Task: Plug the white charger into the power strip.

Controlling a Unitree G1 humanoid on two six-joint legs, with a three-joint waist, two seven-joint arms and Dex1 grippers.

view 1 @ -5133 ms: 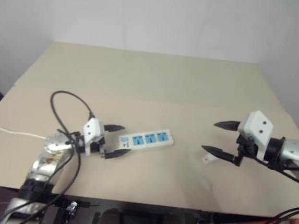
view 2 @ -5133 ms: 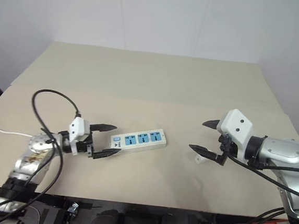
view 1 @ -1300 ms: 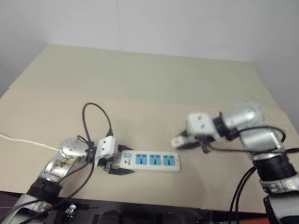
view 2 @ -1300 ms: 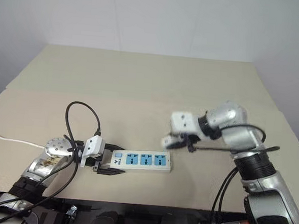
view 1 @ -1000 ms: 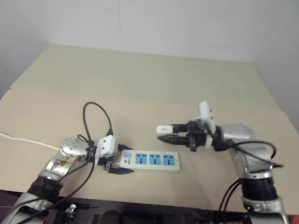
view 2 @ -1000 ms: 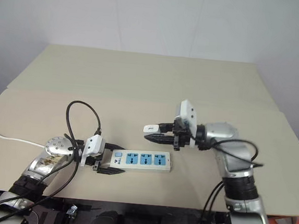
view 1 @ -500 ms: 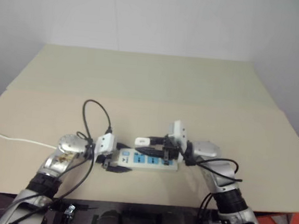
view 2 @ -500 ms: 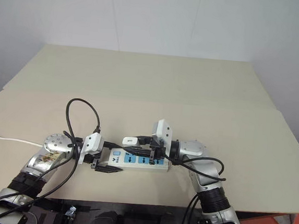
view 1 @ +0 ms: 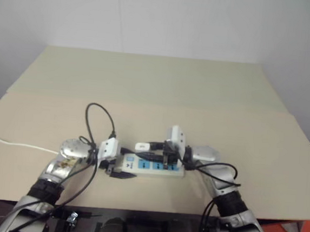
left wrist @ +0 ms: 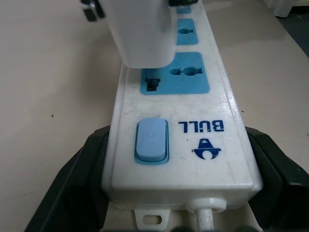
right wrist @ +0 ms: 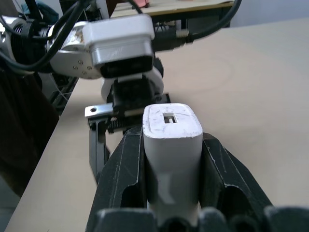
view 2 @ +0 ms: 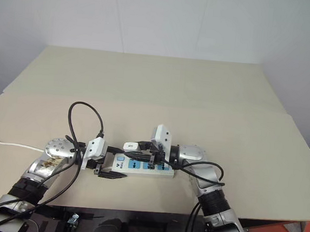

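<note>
The power strip (view 1: 156, 165) lies on the table near its front edge, blue socket panels facing up. My left gripper (view 1: 123, 164) is shut on its switch end, one black finger (left wrist: 72, 188) against each long side. My right gripper (view 2: 139, 149) reaches in from the right, pointing left and roughly level, shut on the white charger (right wrist: 171, 126). The charger (left wrist: 140, 31) hovers just above the socket panel (left wrist: 176, 79) nearest the blue switch (left wrist: 151, 140). Whether its pins touch the socket is hidden.
A beige table (view 1: 146, 88) stretches far behind the strip. The strip's thin white cord (view 1: 11, 144) runs off the left edge. A black cable (view 1: 97, 123) loops above my left wrist.
My right gripper has picked up the charger from the table right of the strip and carried it left to just over the socket nearest the switch. The left gripper has moved and shut on the strip, which has shifted.
</note>
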